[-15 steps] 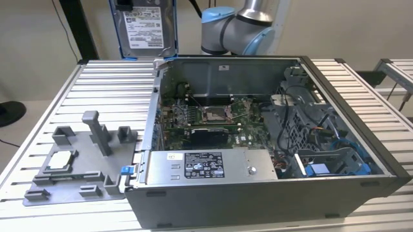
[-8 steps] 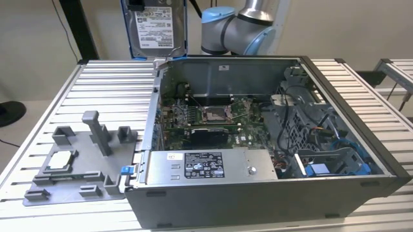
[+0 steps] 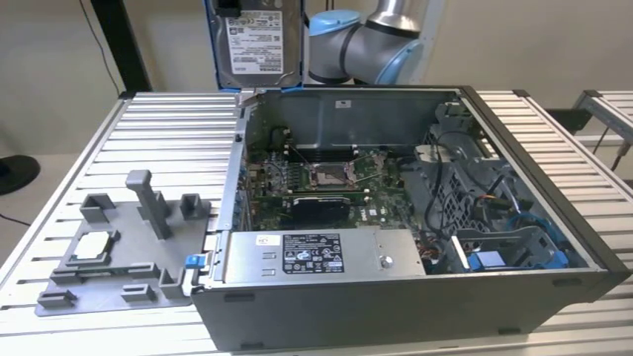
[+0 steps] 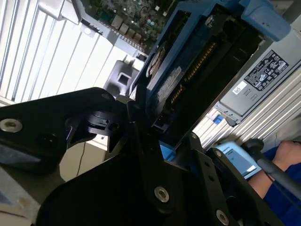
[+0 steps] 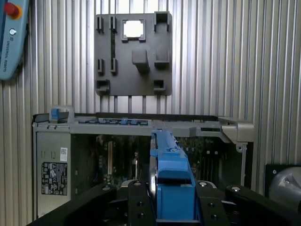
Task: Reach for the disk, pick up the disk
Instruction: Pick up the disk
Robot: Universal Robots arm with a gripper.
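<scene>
The disk (image 3: pixel 255 41), a flat silver metal slab with a white printed label and a bright blue plastic bracket along its edges, is held upright in the air above the worktop's far edge, clear of the open computer case (image 3: pixel 554 245). In the first wrist view the tool (image 5: pixel 171 200) is seen clamped on it, black fingers (image 5: pixel 135 207) set against both sides of the bracket. On the ribbed metal worktop (image 3: pixel 168 133), beside the dark grey case, a grey plastic stand (image 3: pixel 118 252) with upright posts is laid flat, and a small square silver chip (image 3: pixel 94 243) is seated in it.
</scene>
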